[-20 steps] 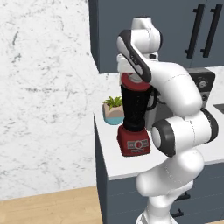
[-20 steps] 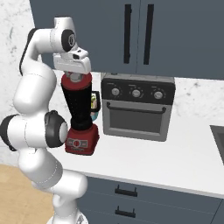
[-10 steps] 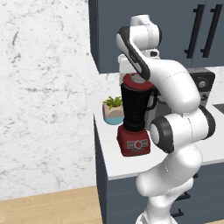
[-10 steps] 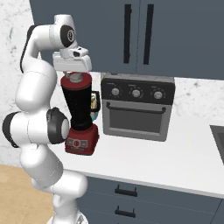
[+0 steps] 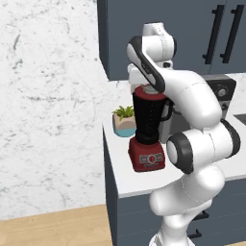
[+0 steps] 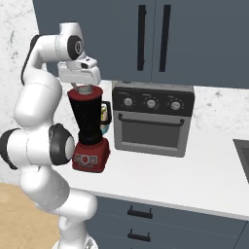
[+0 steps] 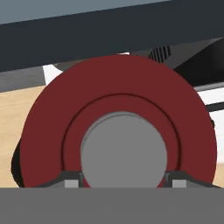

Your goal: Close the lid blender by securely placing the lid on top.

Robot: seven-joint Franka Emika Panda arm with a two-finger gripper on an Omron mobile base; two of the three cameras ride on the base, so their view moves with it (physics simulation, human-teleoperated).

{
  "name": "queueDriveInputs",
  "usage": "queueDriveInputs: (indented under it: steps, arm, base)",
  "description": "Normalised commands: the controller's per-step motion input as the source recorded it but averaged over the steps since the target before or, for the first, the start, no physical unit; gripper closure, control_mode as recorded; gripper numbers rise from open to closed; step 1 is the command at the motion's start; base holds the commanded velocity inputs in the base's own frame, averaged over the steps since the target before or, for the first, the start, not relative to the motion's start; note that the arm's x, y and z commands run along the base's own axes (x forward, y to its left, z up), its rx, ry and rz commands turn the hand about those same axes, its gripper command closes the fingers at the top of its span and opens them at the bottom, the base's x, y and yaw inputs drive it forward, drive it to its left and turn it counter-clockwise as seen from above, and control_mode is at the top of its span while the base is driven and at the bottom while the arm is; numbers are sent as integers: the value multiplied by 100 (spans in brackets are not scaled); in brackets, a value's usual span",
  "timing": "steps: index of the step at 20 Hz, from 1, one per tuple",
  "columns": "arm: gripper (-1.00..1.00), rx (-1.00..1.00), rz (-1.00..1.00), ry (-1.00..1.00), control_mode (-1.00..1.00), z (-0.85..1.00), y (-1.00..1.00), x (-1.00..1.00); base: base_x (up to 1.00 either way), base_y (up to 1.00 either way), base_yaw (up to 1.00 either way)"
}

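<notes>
The blender [image 5: 150, 117] [image 6: 90, 124] stands on the counter's left part, a dark jar with a side handle on a boxy red base. The red lid [image 5: 146, 90] [image 6: 86, 92] [image 7: 118, 83] lies flat on the jar's rim. In the hand view it is a red disc with a grey centre knob. My gripper [image 6: 85, 89] [image 7: 123, 181] points straight down over the jar and is shut on that knob, one fingertip [image 7: 72, 181] on each side. In the left base view my own arm hides most of the hand.
A grey-black oven [image 6: 153, 124] [image 5: 221, 91] with knobs stands just right of the blender. Behind the jar sits a small potted plant [image 5: 125, 122]. Dark upper cabinets [image 6: 146, 39] hang close above the hand. The white counter [image 6: 185, 180] runs on to the right.
The hand has come down a little with the lid onto the jar's rim. Blender and oven stay in place.
</notes>
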Motion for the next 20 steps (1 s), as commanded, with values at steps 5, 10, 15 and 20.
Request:
queueDriveInputs:
  steps: [5,10,15,20]
  arm:
    - [100,1,0,-4,-100,-2,39,0]
    - [-100,0,0,-11,-100,0,15,-4]
    - [-100,0,0,-21,-100,0,0,-21]
    - [-100,0,0,-33,-100,14,0,-37]
  base:
    - [0,0,0]
    - [0,0,0]
    - [0,0,0]
    - [0,0,0]
